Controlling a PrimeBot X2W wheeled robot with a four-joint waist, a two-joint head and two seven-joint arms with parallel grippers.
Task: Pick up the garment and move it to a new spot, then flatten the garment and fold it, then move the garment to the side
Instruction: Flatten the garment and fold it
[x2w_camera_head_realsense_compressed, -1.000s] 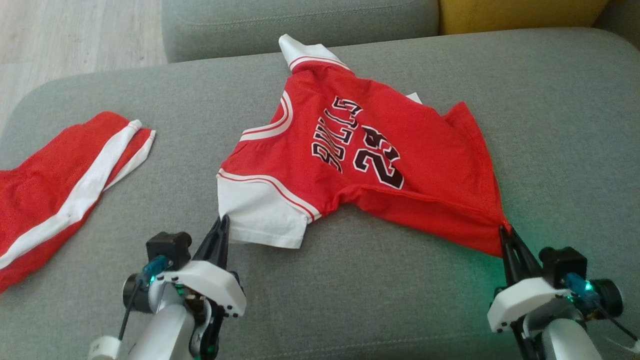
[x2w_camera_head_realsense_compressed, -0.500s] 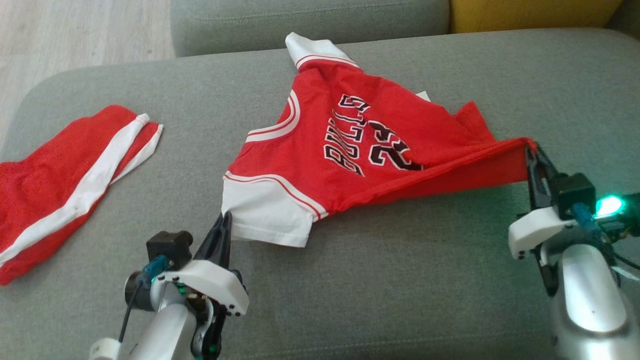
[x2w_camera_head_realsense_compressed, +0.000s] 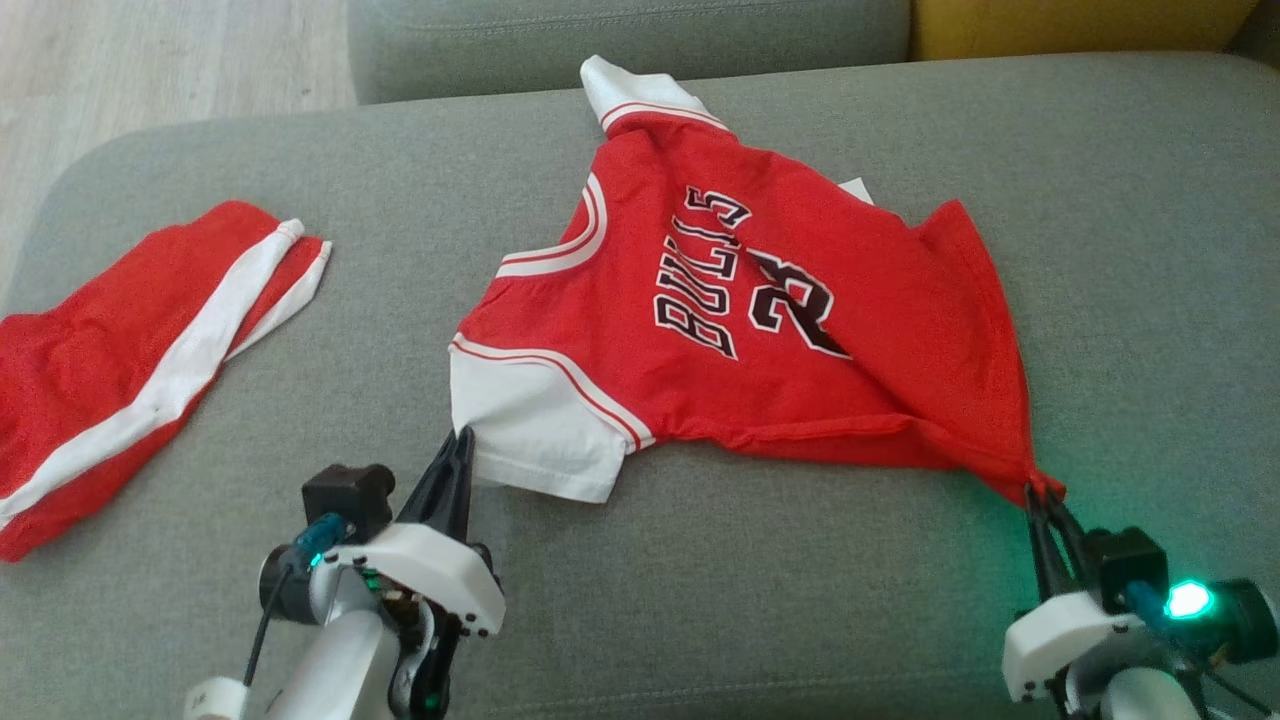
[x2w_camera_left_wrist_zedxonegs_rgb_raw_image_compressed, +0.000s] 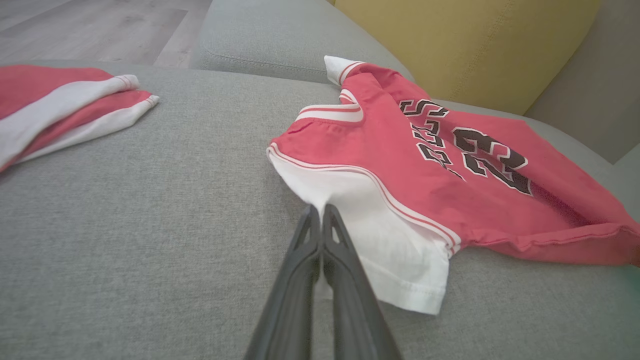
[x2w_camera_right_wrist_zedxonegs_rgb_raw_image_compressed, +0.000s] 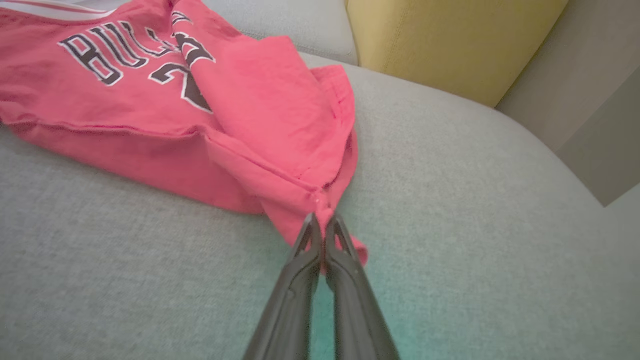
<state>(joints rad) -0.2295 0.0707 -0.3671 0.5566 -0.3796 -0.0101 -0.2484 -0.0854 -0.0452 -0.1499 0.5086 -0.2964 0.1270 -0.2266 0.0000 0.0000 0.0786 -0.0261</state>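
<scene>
The garment (x2w_camera_head_realsense_compressed: 760, 320) is a red jersey with white sleeves and black lettering, spread on the grey sofa cushion (x2w_camera_head_realsense_compressed: 700, 600). My left gripper (x2w_camera_head_realsense_compressed: 462, 436) is shut on the edge of its near white sleeve (x2w_camera_left_wrist_zedxonegs_rgb_raw_image_compressed: 370, 230), where its fingertips (x2w_camera_left_wrist_zedxonegs_rgb_raw_image_compressed: 320, 212) pinch the cloth. My right gripper (x2w_camera_head_realsense_compressed: 1040, 492) is shut on the jersey's red hem corner (x2w_camera_right_wrist_zedxonegs_rgb_raw_image_compressed: 320, 210), low at the cushion on the right. A fold runs across the number, and the hem bunches toward the right grip. The far sleeve (x2w_camera_head_realsense_compressed: 630, 95) points at the backrest.
A second red piece with a white stripe (x2w_camera_head_realsense_compressed: 130, 360) lies at the cushion's left end. A grey backrest cushion (x2w_camera_head_realsense_compressed: 620, 40) and a yellow cushion (x2w_camera_right_wrist_zedxonegs_rgb_raw_image_compressed: 450, 45) stand behind. Wooden floor (x2w_camera_head_realsense_compressed: 150, 60) shows beyond the cushion's far left edge.
My right gripper, which had lifted the hem corner up and to the right half a second ago, has come back down and toward me with it. The left gripper has held still on the sleeve.
</scene>
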